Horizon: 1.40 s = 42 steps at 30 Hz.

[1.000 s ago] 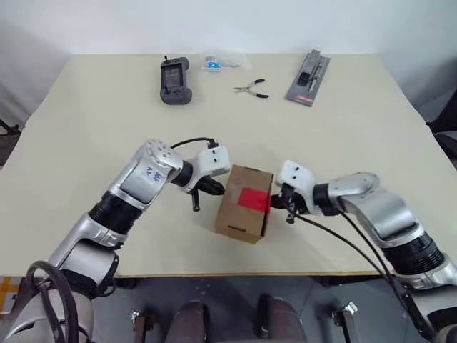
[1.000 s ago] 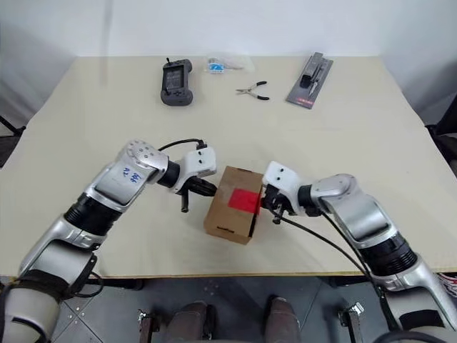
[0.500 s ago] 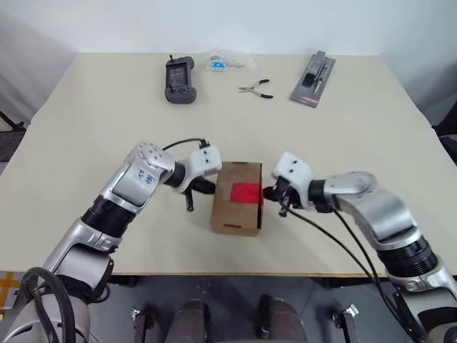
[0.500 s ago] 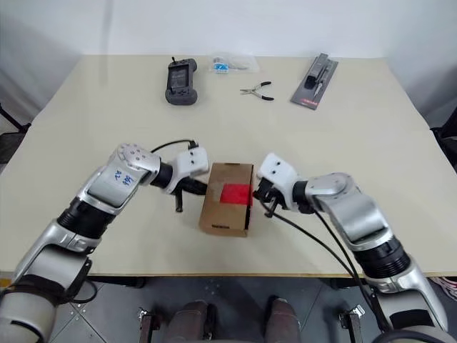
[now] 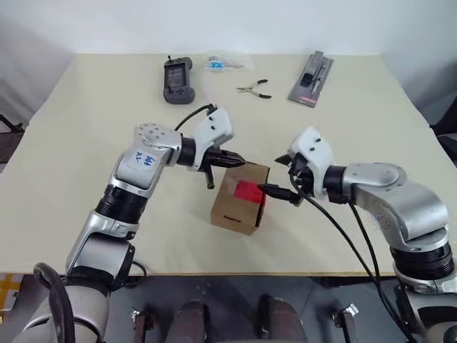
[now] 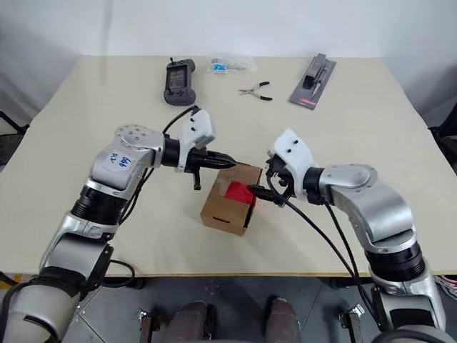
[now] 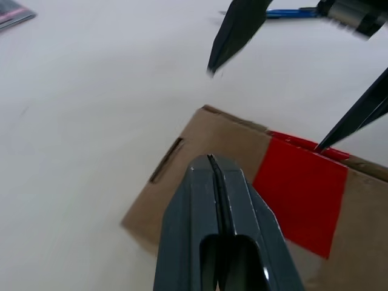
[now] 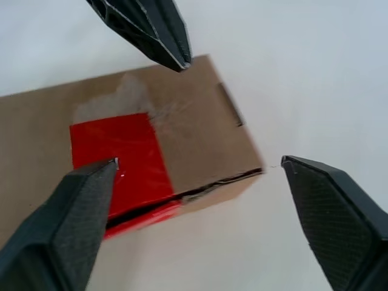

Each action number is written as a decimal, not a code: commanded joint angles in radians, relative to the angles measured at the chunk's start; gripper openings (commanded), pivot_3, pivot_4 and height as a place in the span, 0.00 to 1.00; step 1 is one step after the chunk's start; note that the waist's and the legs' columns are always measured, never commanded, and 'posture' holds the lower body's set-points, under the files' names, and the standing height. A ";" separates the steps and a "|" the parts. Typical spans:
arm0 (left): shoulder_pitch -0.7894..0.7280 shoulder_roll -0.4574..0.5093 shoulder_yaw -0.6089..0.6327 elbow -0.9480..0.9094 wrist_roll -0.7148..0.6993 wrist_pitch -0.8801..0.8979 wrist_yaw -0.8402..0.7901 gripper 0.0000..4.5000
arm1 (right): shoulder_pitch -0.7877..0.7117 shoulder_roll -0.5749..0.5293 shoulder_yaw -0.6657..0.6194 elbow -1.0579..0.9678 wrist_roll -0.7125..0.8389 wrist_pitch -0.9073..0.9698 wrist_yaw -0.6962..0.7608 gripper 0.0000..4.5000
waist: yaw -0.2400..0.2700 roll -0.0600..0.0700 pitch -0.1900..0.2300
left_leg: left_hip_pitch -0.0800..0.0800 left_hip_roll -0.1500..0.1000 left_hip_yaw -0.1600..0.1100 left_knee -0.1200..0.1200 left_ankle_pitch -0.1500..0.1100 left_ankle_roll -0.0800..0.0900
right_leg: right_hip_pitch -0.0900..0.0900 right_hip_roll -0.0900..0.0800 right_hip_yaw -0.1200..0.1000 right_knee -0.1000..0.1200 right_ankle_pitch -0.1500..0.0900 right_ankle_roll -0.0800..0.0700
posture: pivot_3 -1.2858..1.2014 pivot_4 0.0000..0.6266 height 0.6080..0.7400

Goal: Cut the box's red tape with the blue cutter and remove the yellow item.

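A: So where's the box sitting?
B: Low center of the frame on the desk, tilted, with the red tape on its top. The right claw is just right of it with its fingers spread wide, gripping nothing. The left claw is pinched shut, empty, its tip over the box's upper edge.
A: And farther back?
B: Along the top edge: a black handheld device, pliers and a grey packaged tool.
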 commanded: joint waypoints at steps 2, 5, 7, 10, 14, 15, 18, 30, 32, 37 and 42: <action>0.014 -0.014 -0.046 0.007 0.025 -0.055 -0.017 0.00 | 0.018 -0.023 0.032 0.013 -0.032 -0.043 -0.015 0.98 | -0.001 0.000 0.000 | 0.000 0.000 0.000 0.000 0.000 0.000 | 0.000 0.000 0.000 0.000 0.000 0.000 | 0.52 0.24 1.00; 0.025 -0.010 -0.074 0.022 0.042 -0.075 -0.036 0.00 | 0.048 -0.076 0.060 0.005 -0.053 -0.062 0.003 0.98 | 0.000 0.000 0.000 | 0.000 0.000 0.000 0.000 0.000 0.000 | 0.000 0.000 0.000 0.000 0.000 0.000 | 0.52 0.24 1.00; 0.033 -0.006 -0.087 0.031 0.055 -0.094 -0.041 0.00 | 0.064 -0.104 0.065 -0.002 -0.054 -0.071 0.009 0.98 | 0.002 0.000 -0.001 | 0.001 0.000 0.000 0.000 0.000 0.000 | 0.001 0.000 0.000 0.000 0.000 0.000 | 0.52 0.24 1.00; 0.043 -0.009 -0.103 0.036 0.064 -0.103 -0.052 0.00 | 0.083 -0.137 0.082 0.012 -0.065 -0.085 0.011 0.98 | 0.002 -0.001 -0.002 | 0.002 0.000 0.000 0.000 0.000 0.000 | 0.002 0.000 0.000 0.000 0.000 0.000 | 0.52 0.24 1.00; 0.059 0.000 -0.116 0.012 0.064 -0.084 -0.068 0.00 | 0.098 -0.145 0.107 0.041 -0.083 -0.100 0.002 0.98 | 0.001 -0.003 -0.006 | 0.003 0.000 0.000 0.000 0.000 0.000 | 0.004 0.000 0.000 0.000 0.000 0.000 | 0.52 0.24 1.00; 0.065 0.006 -0.118 0.005 0.065 -0.081 -0.070 0.00 | 0.105 -0.147 0.113 0.044 -0.086 -0.101 0.003 0.98 | 0.002 -0.003 -0.008 | 0.004 0.000 0.000 0.000 0.000 0.000 | 0.004 0.000 0.000 0.000 0.000 0.000 | 0.52 0.24 1.00; 0.074 0.017 -0.114 -0.006 0.067 -0.069 -0.068 0.00 | 0.135 -0.187 0.158 0.054 -0.125 -0.126 0.019 0.98 | 0.003 -0.003 -0.010 | 0.004 0.000 0.000 0.000 0.000 0.000 | 0.005 0.000 0.001 0.000 0.000 0.000 | 0.52 0.24 1.00; 0.117 0.040 -0.087 -0.068 0.059 0.000 -0.035 0.00 | 0.250 -0.243 0.120 0.030 -0.143 -0.135 0.038 0.98 | 0.001 -0.005 -0.012 | 0.018 0.001 0.002 -0.001 -0.002 0.002 | 0.017 0.001 0.004 -0.003 0.000 0.000 | 0.52 0.24 1.00; 0.117 0.040 -0.083 -0.069 0.059 0.004 -0.027 0.00 | 0.271 -0.227 0.059 0.012 -0.113 -0.099 0.028 0.98 | 0.003 -0.005 -0.012 | 0.017 0.000 0.002 -0.001 -0.002 0.002 | 0.017 0.001 0.005 -0.004 0.000 0.000 | 0.52 0.24 1.00; 0.115 0.040 -0.072 -0.067 0.060 0.011 -0.008 0.00 | 0.295 -0.068 -0.243 -0.041 0.088 0.146 -0.021 0.98 | 0.002 -0.005 -0.011 | 0.017 0.000 0.003 -0.001 -0.002 0.002 | 0.017 0.001 0.005 -0.004 0.000 0.000 | 0.52 0.24 1.00; 0.114 0.040 -0.065 -0.064 0.059 0.018 0.001 0.00 | 0.276 0.100 -0.499 -0.057 0.247 0.395 -0.064 0.98 | 0.002 -0.004 -0.011 | 0.017 0.001 0.002 -0.001 -0.002 0.002 | 0.017 0.001 0.005 -0.003 0.000 0.000 | 0.52 0.24 1.00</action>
